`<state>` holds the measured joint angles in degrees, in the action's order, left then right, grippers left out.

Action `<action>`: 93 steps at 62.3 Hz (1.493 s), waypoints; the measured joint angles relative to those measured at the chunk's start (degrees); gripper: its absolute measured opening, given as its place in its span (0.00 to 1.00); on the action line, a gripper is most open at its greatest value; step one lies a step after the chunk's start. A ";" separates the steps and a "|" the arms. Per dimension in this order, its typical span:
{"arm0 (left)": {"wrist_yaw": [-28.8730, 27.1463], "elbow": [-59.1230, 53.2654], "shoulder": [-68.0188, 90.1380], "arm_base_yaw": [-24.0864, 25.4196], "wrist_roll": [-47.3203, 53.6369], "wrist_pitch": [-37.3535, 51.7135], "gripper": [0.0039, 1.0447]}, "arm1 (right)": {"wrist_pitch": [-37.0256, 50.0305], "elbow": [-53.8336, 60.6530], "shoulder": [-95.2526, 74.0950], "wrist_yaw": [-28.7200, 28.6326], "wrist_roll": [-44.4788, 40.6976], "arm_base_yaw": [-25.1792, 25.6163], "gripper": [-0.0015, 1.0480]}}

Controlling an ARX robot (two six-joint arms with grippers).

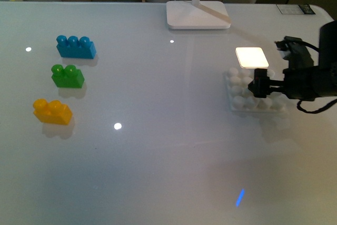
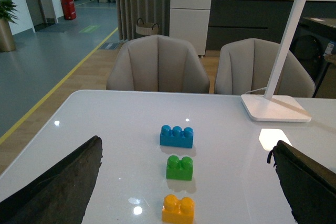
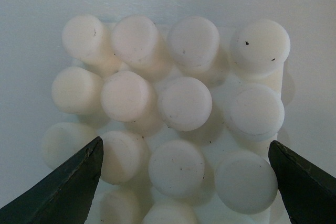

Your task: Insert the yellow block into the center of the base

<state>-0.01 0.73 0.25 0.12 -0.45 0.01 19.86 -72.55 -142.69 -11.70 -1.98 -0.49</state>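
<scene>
yellow block (image 1: 52,111) on the white worktop (image 1: 168,156) at lower left of the frame, base (image 1: 238,103) far off at the right, right fingers (image 3: 63,192) apart over it, left fingers (image 2: 58,187) apart too

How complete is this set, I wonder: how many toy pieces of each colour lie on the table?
blue brick: 1
green brick: 1
yellow block: 1
white base: 1
Total: 4
</scene>
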 joint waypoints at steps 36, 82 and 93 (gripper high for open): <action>-0.02 0.00 0.02 0.00 0.00 0.00 0.93 | -6.71 -17.49 -8.09 5.92 13.42 -21.84 0.85; 0.00 0.00 0.00 0.00 0.00 0.00 0.93 | -13.42 -25.38 -12.09 3.19 13.00 -28.00 0.85; 0.00 0.00 0.00 0.00 0.00 0.00 0.93 | -18.32 -25.33 -11.65 1.25 5.11 -26.95 0.86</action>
<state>-0.01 0.73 0.25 0.12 -0.45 0.01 1.54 -97.89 -154.34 -10.46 3.14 -27.44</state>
